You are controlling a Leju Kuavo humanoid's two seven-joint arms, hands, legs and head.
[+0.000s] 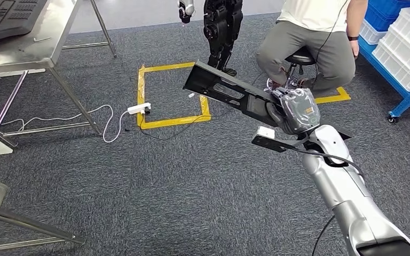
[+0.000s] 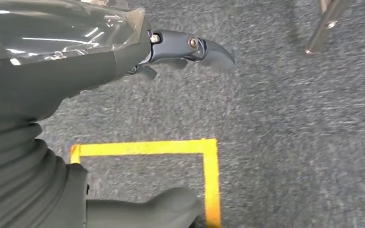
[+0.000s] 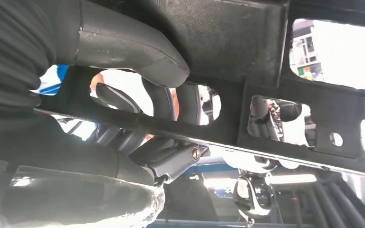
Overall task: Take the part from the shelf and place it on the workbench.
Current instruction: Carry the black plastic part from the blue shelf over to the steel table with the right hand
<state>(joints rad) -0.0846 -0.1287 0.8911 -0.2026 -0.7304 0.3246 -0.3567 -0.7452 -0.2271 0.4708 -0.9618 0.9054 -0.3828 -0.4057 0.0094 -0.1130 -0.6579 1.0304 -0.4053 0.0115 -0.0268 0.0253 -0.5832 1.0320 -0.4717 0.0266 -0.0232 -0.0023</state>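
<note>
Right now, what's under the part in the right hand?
Under the black part, held by the right hand: grey carpet, yellow tape square and a dark cable. The floor directly beneath the part is hidden.

Close view from behind the robot's right hand [image 3: 138, 118], which grips a flat black plastic part [image 3: 247, 61]. The thick grey thumb [image 3: 128, 45] presses on one face of the part, while the darker fingers [image 3: 161, 102] curl around its edge and show through a cut-out. The part runs across the frame, with several rectangular openings and a small round hole [image 3: 335, 139]. Clear plastic wrap [image 3: 76, 199] covers the back of the hand. Bright, blurred surroundings show through the openings, and cannot be made out.
</note>
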